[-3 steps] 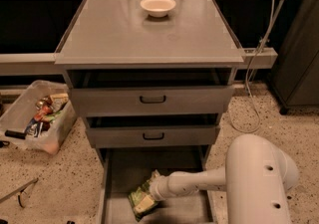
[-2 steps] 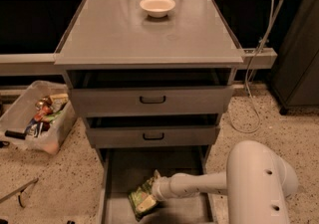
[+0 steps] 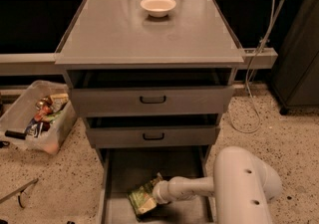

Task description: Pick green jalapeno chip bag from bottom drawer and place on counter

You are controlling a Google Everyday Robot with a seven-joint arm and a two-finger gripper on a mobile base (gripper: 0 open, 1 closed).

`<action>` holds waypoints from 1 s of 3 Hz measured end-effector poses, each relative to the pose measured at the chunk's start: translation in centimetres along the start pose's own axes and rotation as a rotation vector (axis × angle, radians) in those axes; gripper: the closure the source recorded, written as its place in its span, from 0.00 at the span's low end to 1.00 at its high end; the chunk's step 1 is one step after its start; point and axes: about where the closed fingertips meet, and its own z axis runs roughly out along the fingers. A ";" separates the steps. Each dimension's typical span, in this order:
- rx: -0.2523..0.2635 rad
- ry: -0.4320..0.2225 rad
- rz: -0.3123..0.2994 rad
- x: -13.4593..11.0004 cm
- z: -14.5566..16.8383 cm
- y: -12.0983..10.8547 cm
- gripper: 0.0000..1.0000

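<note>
The gripper [image 3: 156, 192] is sitting low inside the open bottom drawer [image 3: 149, 167], right against the green jalapeno chip bag [image 3: 141, 199] lying on the drawer floor, whether it is gripping the bag being impossible to tell, while a white bowl [image 3: 158, 5] is resting on the counter [image 3: 149, 36] above.

counter [image 3: 149, 34]: matte grey; bowl [image 3: 158, 5]: cream-white; bottom drawer [image 3: 149, 168]: dark grey; green jalapeno chip bag [image 3: 142, 199]: shiny green, pale end; gripper [image 3: 158, 193], at the bag inside the drawer: off-white; floor [image 3: 279, 133]: speckled beige.
</note>
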 end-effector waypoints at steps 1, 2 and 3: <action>0.001 0.007 0.003 0.3 0.4 -0.1 0.12; 0.001 0.007 0.003 0.3 0.4 -0.1 0.36; 0.001 0.007 0.003 0.3 0.4 -0.1 0.35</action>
